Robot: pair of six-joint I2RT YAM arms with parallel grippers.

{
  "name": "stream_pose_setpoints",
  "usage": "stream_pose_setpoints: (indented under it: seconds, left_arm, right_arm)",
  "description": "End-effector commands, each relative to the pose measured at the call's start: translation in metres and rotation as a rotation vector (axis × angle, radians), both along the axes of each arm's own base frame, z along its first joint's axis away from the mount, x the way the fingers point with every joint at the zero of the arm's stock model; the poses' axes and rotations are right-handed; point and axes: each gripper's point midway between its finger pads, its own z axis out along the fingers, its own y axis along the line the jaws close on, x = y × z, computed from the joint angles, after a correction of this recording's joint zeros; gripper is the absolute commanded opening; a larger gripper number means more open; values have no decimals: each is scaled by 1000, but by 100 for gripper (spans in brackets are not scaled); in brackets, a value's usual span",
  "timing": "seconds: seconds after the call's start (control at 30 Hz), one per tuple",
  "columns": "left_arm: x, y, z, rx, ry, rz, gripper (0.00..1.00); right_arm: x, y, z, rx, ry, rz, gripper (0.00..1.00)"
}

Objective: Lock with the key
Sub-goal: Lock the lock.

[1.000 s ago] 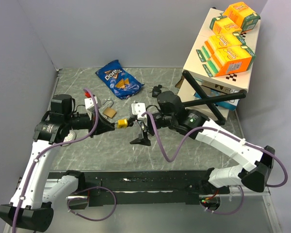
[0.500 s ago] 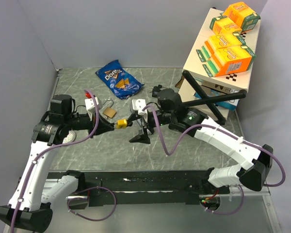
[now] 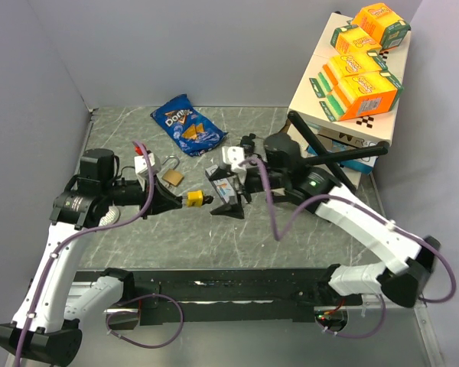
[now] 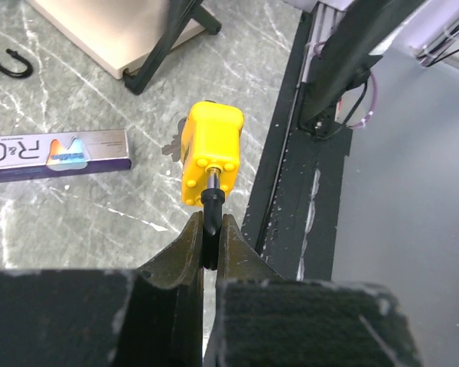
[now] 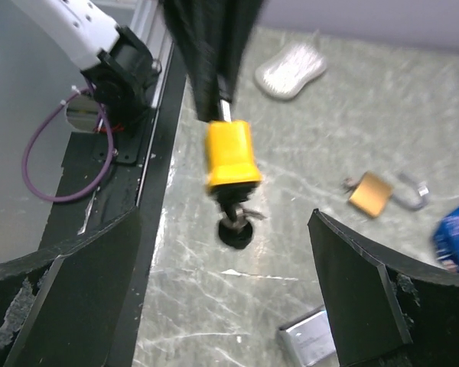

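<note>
Yellow and probably light but stiff, the padlock [image 4: 210, 153] hangs above the middle of the worktop [image 3: 291, 229], its black shackle [image 4: 212, 200] clenched by the left fingers [image 4: 185, 252], while the right fingers [image 5: 84, 283], released, should pinch the small key [image 5: 236, 225] by its head.

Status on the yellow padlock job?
Done: yellow padlock is held by its shackle in the left gripper, with the key in its keyhole. In hand: right gripper faces the key, jaws open, not touching. Left: grip and turn the key; whether it's locked can't be told.
</note>
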Motion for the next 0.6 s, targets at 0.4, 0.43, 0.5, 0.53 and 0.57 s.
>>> stream_pose_setpoints:
  seconds: [0.4,0.43,0.5,0.53,0.57]
  left_arm:
    - [-6,-12,45,-108,-95,-89,1]
    - [-6,-12,45,-109,-91,-94,1]
    - [-6,-13,43,-108,-84,-96,1]
    - [-7,-13,43,-108,-83,-99,1]
    - [-6,-13,43,-108,-83,-99,1]
  right_arm:
    - [-4,37,4,21,51,119,94]
    - [-5,38,4,24,49,125,94]
    - [-5,39,7,28,51,132,92]
    - [-6,40,7,27,52,138,91]
    - [-6,40,9,29,52,141,89]
